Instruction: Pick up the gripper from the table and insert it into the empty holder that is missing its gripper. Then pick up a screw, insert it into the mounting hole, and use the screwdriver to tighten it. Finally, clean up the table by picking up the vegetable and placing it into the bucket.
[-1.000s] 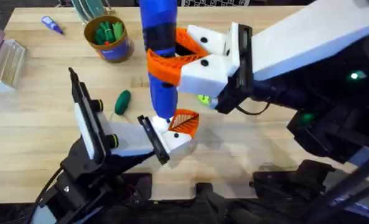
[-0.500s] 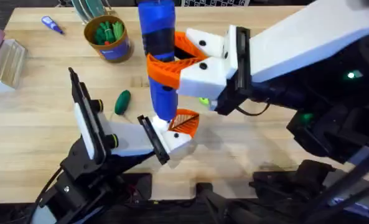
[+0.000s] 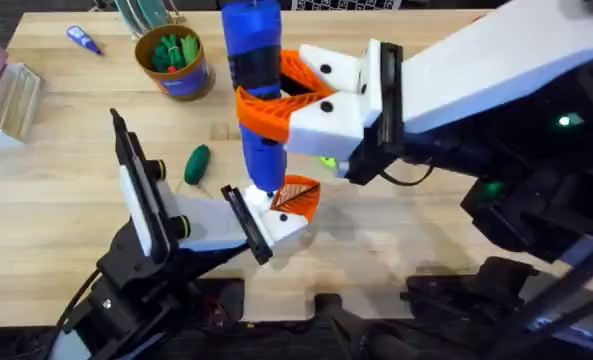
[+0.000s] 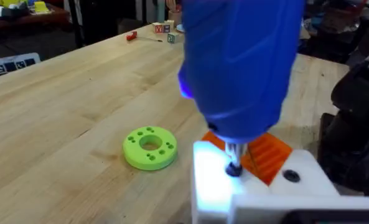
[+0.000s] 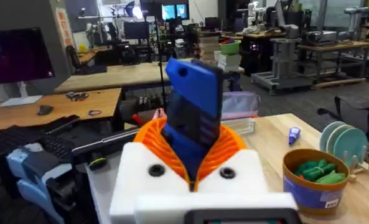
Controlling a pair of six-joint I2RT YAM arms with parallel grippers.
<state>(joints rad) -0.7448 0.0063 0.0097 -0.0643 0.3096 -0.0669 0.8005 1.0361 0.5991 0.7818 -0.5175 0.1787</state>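
Centre of the overhead frame, the right gripper is clamping the screwdriver upright, tip sitting in the holder. It's barely budging since a second ago, so probably tightening. Left gripper's jaws: closed.

Light wood desk, grain running lengthwise. Behind it an open workshop: wooden workbench, dark monitor, metal shelving racks, grey floor, lit screens far back.
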